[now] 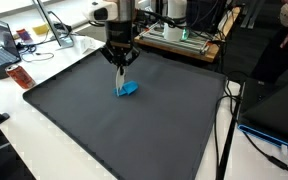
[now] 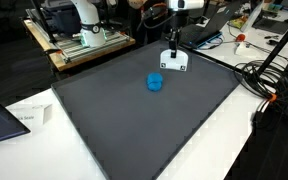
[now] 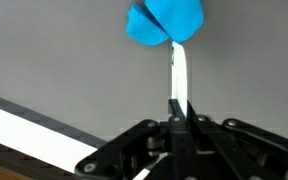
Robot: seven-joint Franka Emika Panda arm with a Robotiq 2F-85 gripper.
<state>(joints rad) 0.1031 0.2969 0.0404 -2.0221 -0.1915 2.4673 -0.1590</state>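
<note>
**A:** Where does the gripper (image 3: 180,116) stand?

**B:** Above the mat (image 1: 104,130), toward its far middle in an exterior view. In the wrist view the jaws are pressed together on a thin white strip (image 3: 180,75). I can't tell what the strip is.

**A:** And the blue thing?

**B:** The blue thing (image 3: 164,22) lies on the mat, around its middle in both exterior views (image 1: 129,89) (image 2: 155,82). Nothing grips it. In the wrist view the strip's free end reaches its edge, but I can't tell whether they touch or the end hangs just above it.

**A:** So how far along is the work?

**B:** I'd call it partway. The strip is firmly in the jaws, so that grasp is done, and its end has been brought to the blue thing. The blue thing looks cut in two, flat on the mat and well inside its borders. The strip looks to have made a cut through it already.
</note>
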